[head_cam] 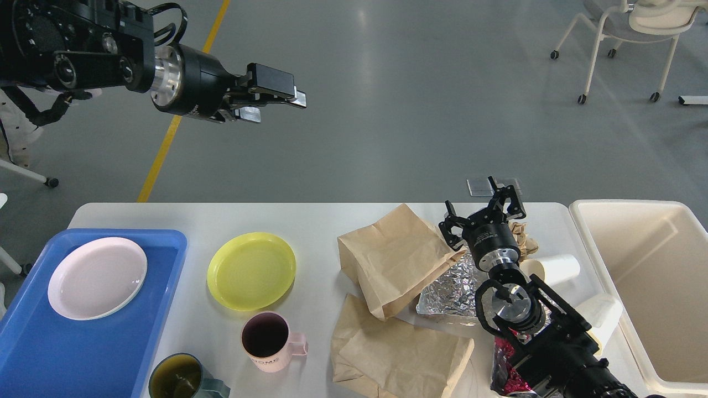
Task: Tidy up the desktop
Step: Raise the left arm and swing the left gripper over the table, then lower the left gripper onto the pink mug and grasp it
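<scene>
Broadly, the desktop (321, 221) fills the lower half of the view, white with rounded corners. At 3 o'clock, just beside its right end, stands the cream bin (652, 276). At 8 o'clock on the tabletop lies the blue tray (160, 309), holding a pale pink plate (97, 278). Two brown paper bags lie right of centre: the upper bag (395, 257) toward 5 o'clock, the lower bag (398, 348) at 6 o'clock, overlapped by it. A yellow plate (251, 271) rests at 7 o'clock, apart from the tray. Crumpled foil (451, 293) touches the upper bag's right edge. A pink mug (268, 340) stands upright below the yellow plate, a dark green mug (182, 378) beside it at the bottom edge. A white paper cup (556, 268) lies on its side near the bin.

The right gripper (482, 213) hovers by the upper bag, fingers spread, grasping nothing. The left gripper (276, 102) hangs at 11 o'clock, beyond the desktop's far edge, fingers parted and empty.
</scene>
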Robot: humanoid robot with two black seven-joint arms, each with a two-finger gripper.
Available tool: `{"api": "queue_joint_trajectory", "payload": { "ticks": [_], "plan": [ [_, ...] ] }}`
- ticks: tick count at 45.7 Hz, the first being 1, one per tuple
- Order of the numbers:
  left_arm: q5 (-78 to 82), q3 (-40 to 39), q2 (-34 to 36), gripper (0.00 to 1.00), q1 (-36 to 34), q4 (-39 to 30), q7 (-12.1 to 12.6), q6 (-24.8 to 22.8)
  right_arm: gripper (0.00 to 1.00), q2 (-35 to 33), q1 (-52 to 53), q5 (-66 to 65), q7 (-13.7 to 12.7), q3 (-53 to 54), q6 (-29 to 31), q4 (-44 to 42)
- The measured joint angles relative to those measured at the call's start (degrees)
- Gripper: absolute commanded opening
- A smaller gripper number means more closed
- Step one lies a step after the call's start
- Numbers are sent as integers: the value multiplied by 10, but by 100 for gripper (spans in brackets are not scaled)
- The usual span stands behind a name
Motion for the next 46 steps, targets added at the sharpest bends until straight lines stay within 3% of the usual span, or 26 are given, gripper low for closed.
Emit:
{"api": "queue_joint_trajectory", "payload": {
  "ticks": [10, 20, 27, 37, 46],
  "plan": [
    [0, -5, -11, 100, 11, -1, -3, -21, 100, 0, 0, 0, 0, 0, 0, 1],
    [14, 27, -8, 100, -7, -6, 1, -203, 100, 0, 0, 0, 0, 0, 0, 1],
    [66, 36, -3, 100, -34, -9, 2, -295, 100, 0, 0, 0, 0, 0, 0, 1],
    [198, 40, -4, 100, -43, -11, 2, -312, 100, 0, 0, 0, 0, 0, 0, 1],
    [219, 57, -3, 99, -36, -10, 2, -312, 100, 0, 0, 0, 0, 0, 0, 1]
  ]
}}
